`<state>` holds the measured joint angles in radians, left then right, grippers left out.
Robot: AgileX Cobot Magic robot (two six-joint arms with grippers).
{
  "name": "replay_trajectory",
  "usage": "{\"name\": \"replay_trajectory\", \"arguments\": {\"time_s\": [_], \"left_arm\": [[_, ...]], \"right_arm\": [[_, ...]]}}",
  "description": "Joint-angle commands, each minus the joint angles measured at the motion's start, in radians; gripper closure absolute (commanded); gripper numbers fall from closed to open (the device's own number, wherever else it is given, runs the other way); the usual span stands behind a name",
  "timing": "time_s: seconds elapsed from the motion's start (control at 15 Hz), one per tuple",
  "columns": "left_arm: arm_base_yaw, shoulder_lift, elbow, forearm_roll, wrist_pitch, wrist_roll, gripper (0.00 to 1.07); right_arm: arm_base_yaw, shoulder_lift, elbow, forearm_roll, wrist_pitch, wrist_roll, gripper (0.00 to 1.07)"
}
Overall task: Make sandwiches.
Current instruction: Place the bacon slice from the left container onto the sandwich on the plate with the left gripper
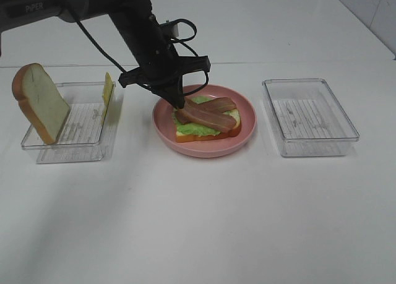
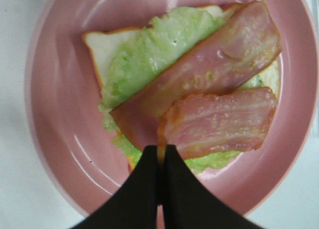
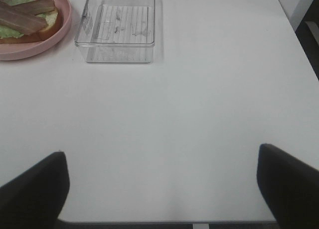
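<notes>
At the far left of the counter point(image 1: 198, 234), the clear left tray point(image 1: 62, 149) keeps your spare parts on edge. The top bread slice point(image 1: 40, 101) leans at its outer end and the cheese slice point(image 1: 107, 93) stands against the inner wall, so each offers an edge to pinch.

Next, your left fingers point(image 1: 179, 103) reach down to the pink plate point(image 1: 204, 149), where the half-built sandwich point(image 1: 204, 126) lies with 2 bacon strips crossing on top. From overhead you cannot tell whether those fingers hold anything. The left wrist view settles it: they are closed, with a sliver of the shorter bacon strip point(image 2: 219, 121) nipped between their tips. That strip lies partly over the longer bacon strip point(image 2: 209, 64), above the lettuce point(image 2: 149, 54) and base bread point(image 2: 102, 44). I judge you are setting it down. The cheese and top slice are not yet on.

Further right, the right tray point(image 1: 309, 145) holds nothing. The right fingers point(image 3: 30, 189) are outside the overhead view. The right wrist view shows them spread wide, gripping nothing, over bare counter well apart from the plate.
</notes>
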<state>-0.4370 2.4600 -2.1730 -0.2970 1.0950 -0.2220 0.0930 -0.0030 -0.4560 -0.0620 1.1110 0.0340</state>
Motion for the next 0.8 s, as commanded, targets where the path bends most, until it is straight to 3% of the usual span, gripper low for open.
{"name": "replay_trajectory", "arguments": {"time_s": [0.07, 0.2, 0.27, 0.33, 0.4, 0.53, 0.6, 0.8], "left_arm": [[-0.001, -0.001, -0.003, 0.009, 0.000, -0.010, 1.07], [-0.003, -0.001, -0.003, 0.023, -0.011, -0.013, 1.06], [-0.003, -0.001, -0.003, 0.023, -0.019, -0.013, 0.96], [-0.003, -0.001, -0.003, 0.023, -0.027, -0.010, 0.78], [-0.003, -0.001, -0.003, 0.023, -0.029, -0.010, 0.68], [-0.003, -0.001, -0.003, 0.017, -0.034, -0.002, 0.19], [-0.003, -0.007, -0.006, 0.005, -0.022, 0.043, 0.04], [-0.003, -0.017, -0.063, 0.008, 0.042, 0.062, 0.04]], "right_arm": [[-0.007, -0.031, 0.004, -0.003, -0.011, -0.012, 0.08], [-0.007, -0.031, 0.004, -0.003, -0.011, -0.012, 0.08], [-0.007, -0.031, 0.004, -0.003, -0.011, -0.012, 0.08], [-0.007, -0.031, 0.004, -0.003, -0.011, -0.012, 0.08], [-0.007, -0.031, 0.004, -0.003, -0.011, -0.012, 0.08], [-0.007, -0.031, 0.004, -0.003, -0.011, -0.012, 0.08], [-0.007, -0.031, 0.004, -0.003, -0.011, -0.012, 0.08], [-0.007, -0.031, 0.004, -0.003, -0.011, -0.012, 0.08]]}}
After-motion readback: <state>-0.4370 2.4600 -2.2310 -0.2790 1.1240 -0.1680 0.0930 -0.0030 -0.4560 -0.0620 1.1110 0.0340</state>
